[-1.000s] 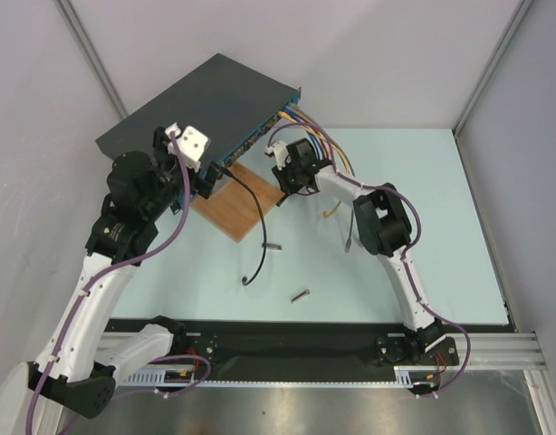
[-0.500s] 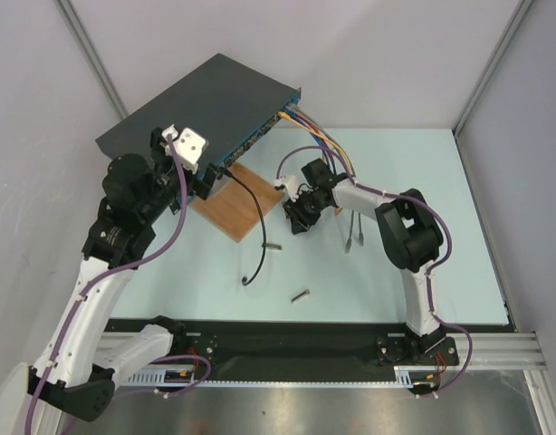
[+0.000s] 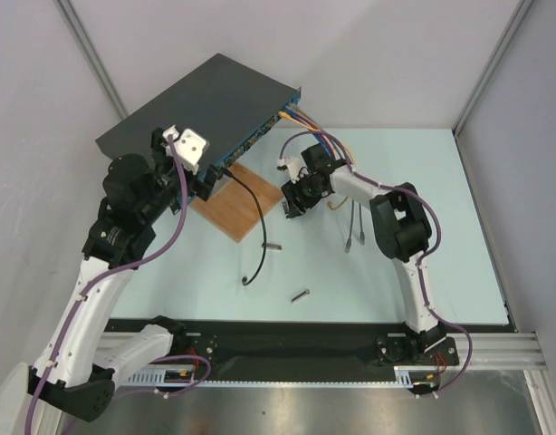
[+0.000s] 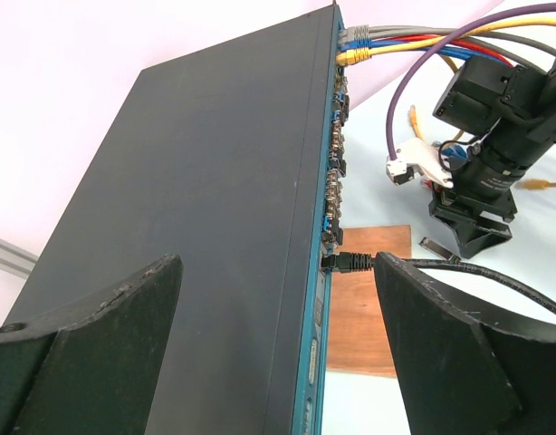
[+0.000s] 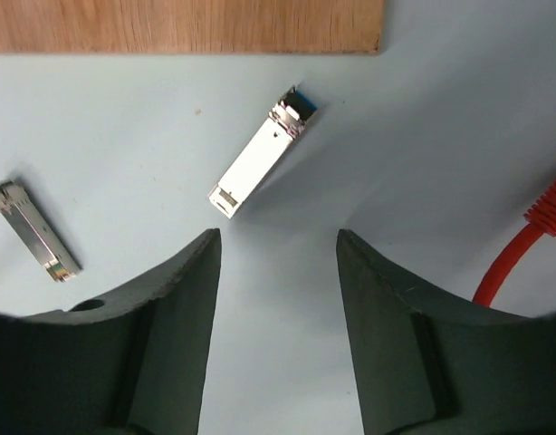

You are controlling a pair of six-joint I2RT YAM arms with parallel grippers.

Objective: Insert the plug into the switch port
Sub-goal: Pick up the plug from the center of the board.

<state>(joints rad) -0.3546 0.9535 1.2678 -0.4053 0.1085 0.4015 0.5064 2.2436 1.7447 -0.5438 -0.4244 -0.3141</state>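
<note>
Both pincers gape empty, the left gripper [image 4: 278, 263] at the switch [image 3: 201, 100] upper left, the right gripper [image 5: 278, 240] over the silver plug [image 5: 260, 154] lying askew upper-centre of its wrist view, where an off-square pinch could skid it away.

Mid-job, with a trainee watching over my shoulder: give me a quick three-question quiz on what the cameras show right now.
1. True or false: a black plug sits in a port on the blue front face of the switch.
2. Pick one: what lies on the table just ahead of the open fingers of the right gripper? A) a silver module B) a screwdriver C) a battery
3. Count: how many silver modules does the right wrist view show?
Key: 1 true; 2 A; 3 two: the second module lies near the picture's left edge.
</note>
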